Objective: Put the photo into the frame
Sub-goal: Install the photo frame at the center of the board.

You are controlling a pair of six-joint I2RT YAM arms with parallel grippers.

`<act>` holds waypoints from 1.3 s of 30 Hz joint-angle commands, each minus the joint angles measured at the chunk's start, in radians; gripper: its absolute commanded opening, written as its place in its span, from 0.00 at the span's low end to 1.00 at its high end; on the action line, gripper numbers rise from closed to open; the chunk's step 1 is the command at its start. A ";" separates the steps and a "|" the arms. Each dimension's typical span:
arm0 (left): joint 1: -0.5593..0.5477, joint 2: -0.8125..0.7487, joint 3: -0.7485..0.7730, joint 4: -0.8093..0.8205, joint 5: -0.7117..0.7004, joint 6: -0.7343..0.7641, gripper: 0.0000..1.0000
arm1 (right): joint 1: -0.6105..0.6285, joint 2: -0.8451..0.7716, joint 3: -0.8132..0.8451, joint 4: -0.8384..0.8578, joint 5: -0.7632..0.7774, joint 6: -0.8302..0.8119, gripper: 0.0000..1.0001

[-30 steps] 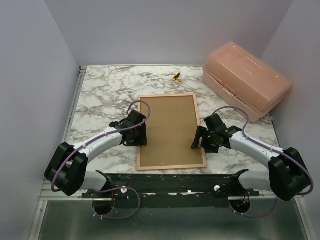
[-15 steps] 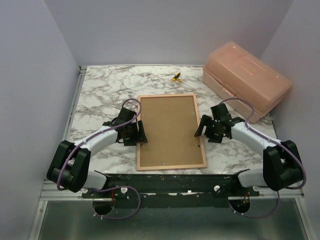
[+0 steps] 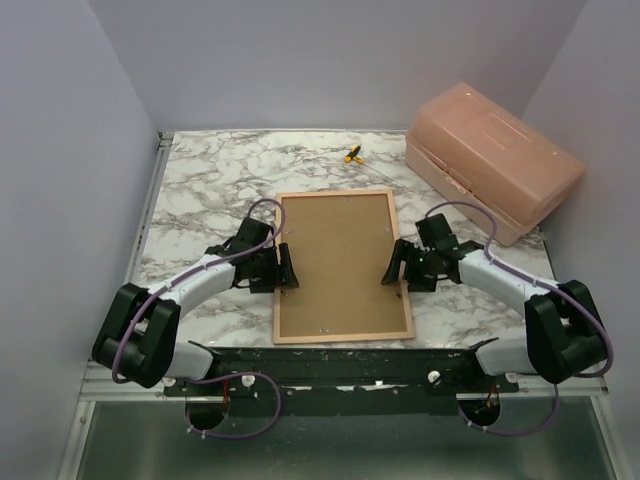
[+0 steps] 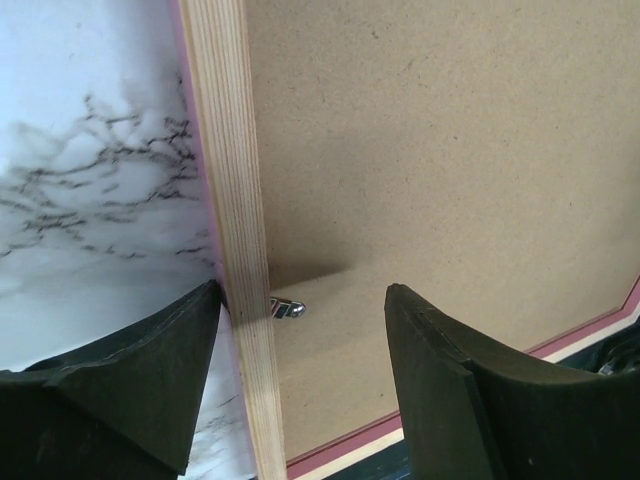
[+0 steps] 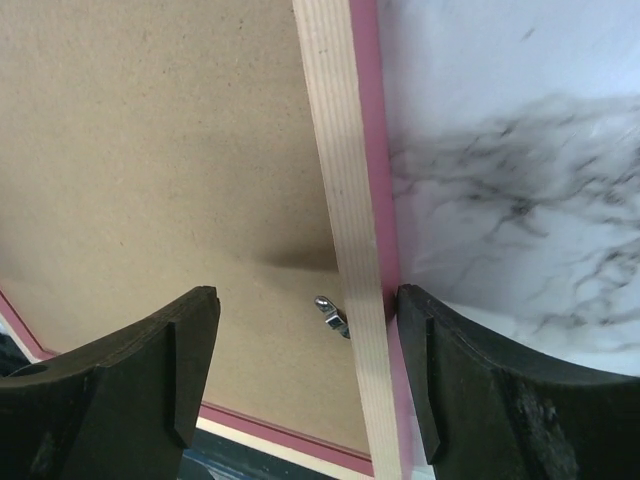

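Note:
The frame (image 3: 277, 300) lies face down in the middle of the table, its light wood back up and the brown backing board (image 3: 340, 262) set inside it. The photo is hidden. My left gripper (image 3: 284, 267) is open astride the frame's left rail (image 4: 232, 200), outer finger touching its edge, a small metal tab (image 4: 287, 308) between the fingers. My right gripper (image 3: 397, 266) is open astride the right rail (image 5: 345, 200), outer finger against the pink edge, a metal tab (image 5: 331, 316) between the fingers.
A salmon plastic box (image 3: 492, 171) stands at the back right. A small yellow and black tool (image 3: 352, 154) lies behind the frame. The frame's near edge sits close to the table's front edge. Grey walls close in the left, back and right.
Both grippers have stayed near the frame's side rails and settled astride them. The right gripper moved a little along the right rail. The frame has not turned.

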 commanded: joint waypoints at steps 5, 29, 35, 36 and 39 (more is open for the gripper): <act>-0.016 -0.102 -0.010 -0.143 -0.134 -0.005 0.75 | 0.161 -0.074 -0.067 -0.056 -0.014 0.080 0.67; -0.016 -0.027 0.014 -0.148 -0.166 0.029 0.75 | 0.374 0.113 0.093 -0.248 0.420 0.106 0.29; -0.017 -0.025 0.014 -0.139 -0.159 0.041 0.74 | 0.376 0.102 0.109 -0.221 0.450 0.107 0.00; -0.016 -0.023 0.012 -0.138 -0.159 0.042 0.74 | 0.375 0.098 0.111 -0.221 0.457 0.108 0.00; -0.016 -0.016 0.006 -0.130 -0.154 0.045 0.74 | 0.376 0.081 0.114 -0.209 0.451 0.111 0.00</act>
